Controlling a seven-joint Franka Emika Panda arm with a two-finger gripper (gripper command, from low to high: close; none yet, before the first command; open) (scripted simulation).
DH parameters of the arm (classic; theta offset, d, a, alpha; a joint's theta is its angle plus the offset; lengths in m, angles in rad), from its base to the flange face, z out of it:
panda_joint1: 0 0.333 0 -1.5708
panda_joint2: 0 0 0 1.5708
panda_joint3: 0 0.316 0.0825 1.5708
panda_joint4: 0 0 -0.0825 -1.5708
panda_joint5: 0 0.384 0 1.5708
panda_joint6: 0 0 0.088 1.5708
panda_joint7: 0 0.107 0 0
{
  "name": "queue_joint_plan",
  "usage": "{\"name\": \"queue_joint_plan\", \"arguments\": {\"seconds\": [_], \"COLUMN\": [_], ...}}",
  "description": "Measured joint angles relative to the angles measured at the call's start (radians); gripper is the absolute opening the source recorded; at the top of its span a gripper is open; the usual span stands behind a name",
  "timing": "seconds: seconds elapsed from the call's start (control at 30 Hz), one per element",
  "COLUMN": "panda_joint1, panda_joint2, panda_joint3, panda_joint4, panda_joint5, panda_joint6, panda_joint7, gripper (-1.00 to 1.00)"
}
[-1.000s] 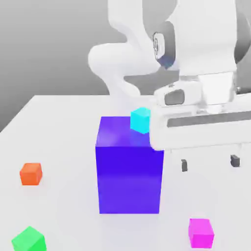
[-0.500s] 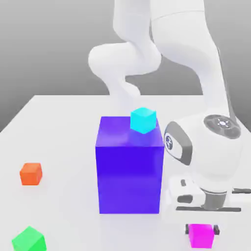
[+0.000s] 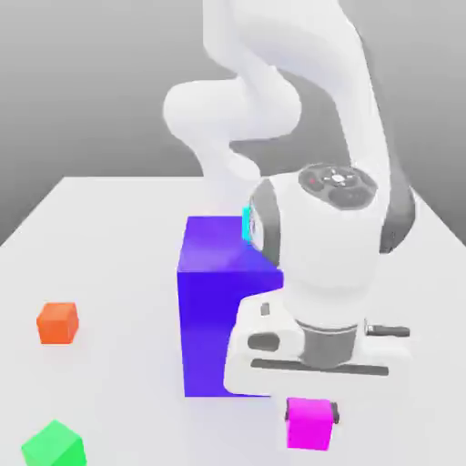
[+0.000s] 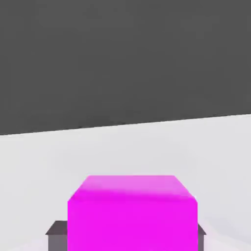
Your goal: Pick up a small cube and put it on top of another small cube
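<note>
The arm comes down from the back of the tabletop (image 3: 109, 218), bends over & ends w/ the gripper (image 3: 310, 424) low near the front edge, just in front of the big blue-purple block's (image 3: 214, 309) front right corner as seen in the exterior view. Fingers are closed narrow on the small cube (image 3: 309, 423), the magenta-pink 1: a dark fingertip (image 3: 336, 414) shows pressed against its side in the exterior view, & in the hand view a dark pad (image 4: 57, 235) sits against each side of the cube (image 4: 131, 215). Cube looks upright, square to the fingers. Can't tell whether it's touching the tabletop or a bit off it.

The blue-purple block stands about mid-table, by far the tallest thing there. On top of it, at the back right corner, a sliver of a cyan cube (image 3: 247, 224) peeks out beside the arm's wrist; most of it is hidden.

2 more small cubes sit well apart from the gripper, toward the exterior view's left: an orange cube (image 3: 57, 322) near the left edge, & a green cube (image 3: 53, 445) at the front left corner, turned at an angle and cut off by the frame's bottom.

Hand view: pale tabletop (image 4: 125, 152) running out ahead of the cube, dark backdrop beyond.
</note>
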State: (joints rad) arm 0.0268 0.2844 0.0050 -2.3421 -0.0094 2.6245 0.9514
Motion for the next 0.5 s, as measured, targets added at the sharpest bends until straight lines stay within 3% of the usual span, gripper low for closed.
{"name": "queue_joint_plan", "arguments": {"seconds": [0.27,0.4,0.43,0.5], "panda_joint1": [-0.264,-0.325,-0.329,-0.329], "panda_joint2": [-0.008,0.109,0.128,0.128], "panda_joint3": [-0.112,-0.115,-0.112,-0.112], "panda_joint4": [0.074,0.099,0.1,0.1], "panda_joint5": [0.062,0.098,0.102,0.102], "panda_joint6": [-0.083,0.009,0.026,0.026], "panda_joint7": [-0.322,-0.398,-0.402,-0.402], "gripper": [-1.0,-1.0,1.0,1.0]}}
